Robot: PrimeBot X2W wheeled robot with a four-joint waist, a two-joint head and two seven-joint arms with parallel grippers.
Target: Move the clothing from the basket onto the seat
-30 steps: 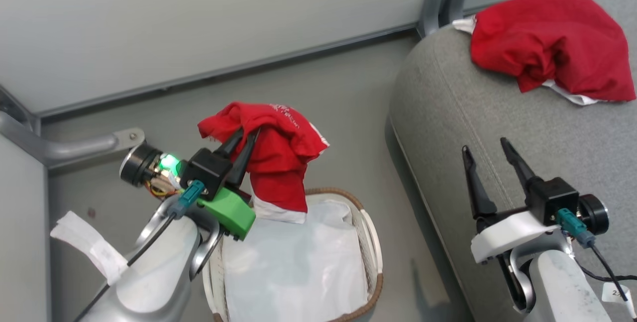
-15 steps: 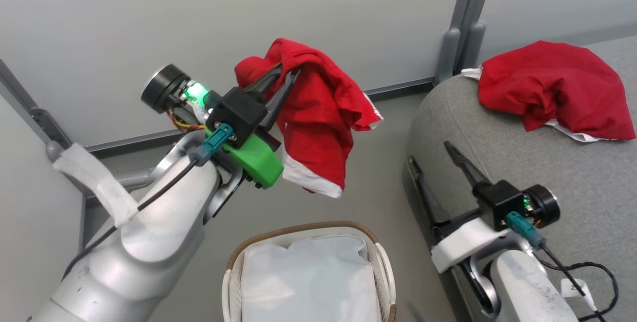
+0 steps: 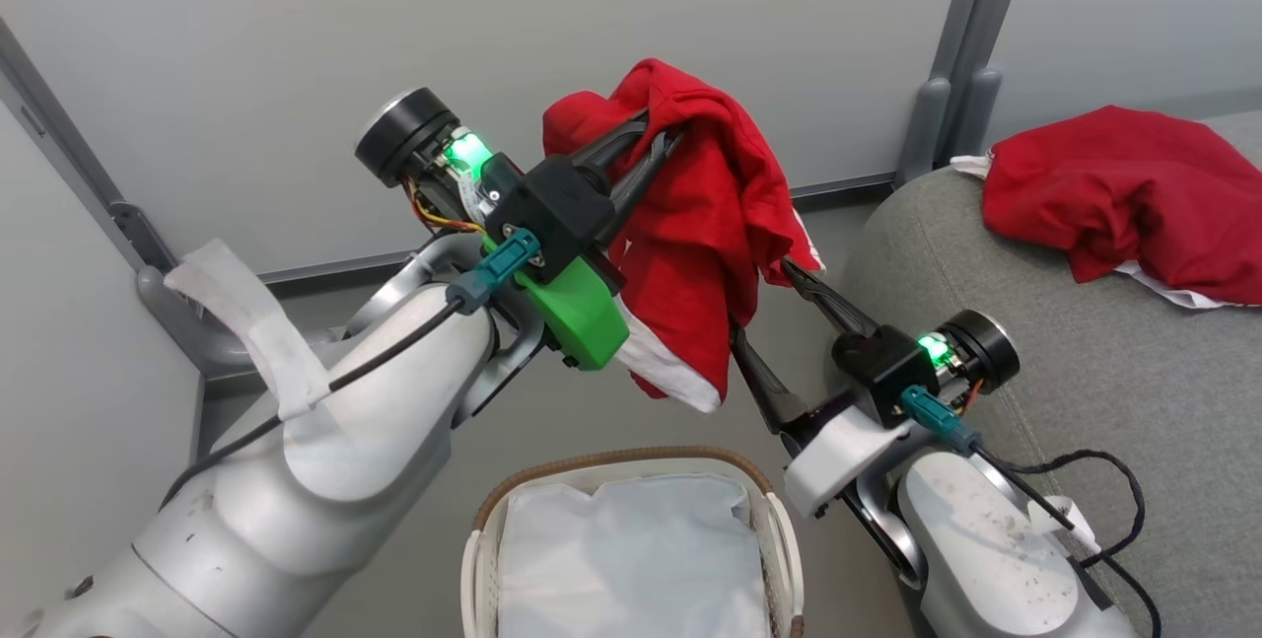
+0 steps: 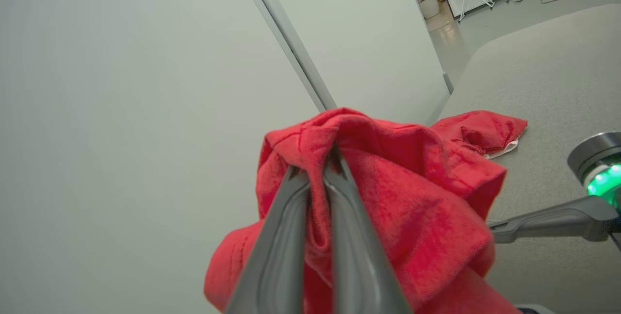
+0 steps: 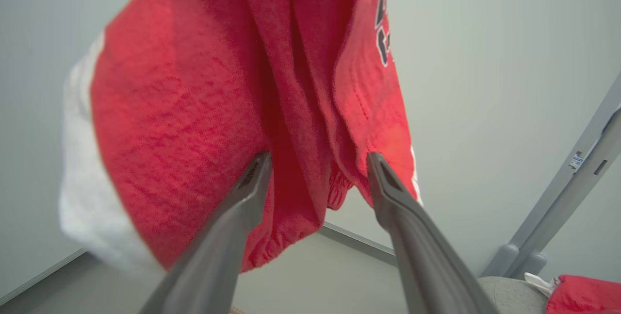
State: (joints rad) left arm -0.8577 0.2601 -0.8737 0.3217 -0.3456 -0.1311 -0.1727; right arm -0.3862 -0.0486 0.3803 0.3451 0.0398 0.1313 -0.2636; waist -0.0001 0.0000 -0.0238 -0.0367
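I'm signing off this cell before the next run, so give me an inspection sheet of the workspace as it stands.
Surface: grey seat carries one crumpled red garment.
Job's things: hanging red garment dangles from the left gripper, clear of the basket, whose visible part shows white liner.
Clutter: nothing seen.
Grippers: left gripper shut on the hanging red garment; right gripper open, fingers either side of its lower folds.
Cables: left arm cable along the forearm; right arm cable trailing over the seat.
Surroundings: grey partition panels, metal post, grey floor.
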